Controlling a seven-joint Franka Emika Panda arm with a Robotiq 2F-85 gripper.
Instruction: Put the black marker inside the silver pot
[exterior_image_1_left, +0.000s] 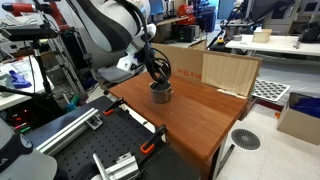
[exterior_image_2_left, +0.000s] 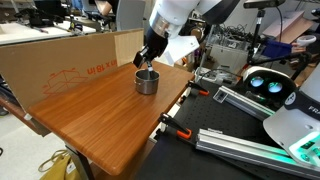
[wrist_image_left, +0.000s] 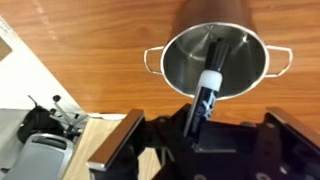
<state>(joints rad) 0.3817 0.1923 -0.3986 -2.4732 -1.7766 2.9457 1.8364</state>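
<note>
Bright even indoor light; glare on silver pot (wrist_image_left: 180, 60) wall (wrist view soft).

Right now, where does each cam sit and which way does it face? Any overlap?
Exterior view: off one end of the wooden table, facing across it to the silver pot; arm enters from upper left.
Exterior view: off the table, which spreads left; pot near centre; arm drops from the top.
Wrist view: above the pot, looking down into it; gripper at bottom edge, black marker crossing the rim.
Shared: all three show the pot; both exterior views show table and arm.
</note>
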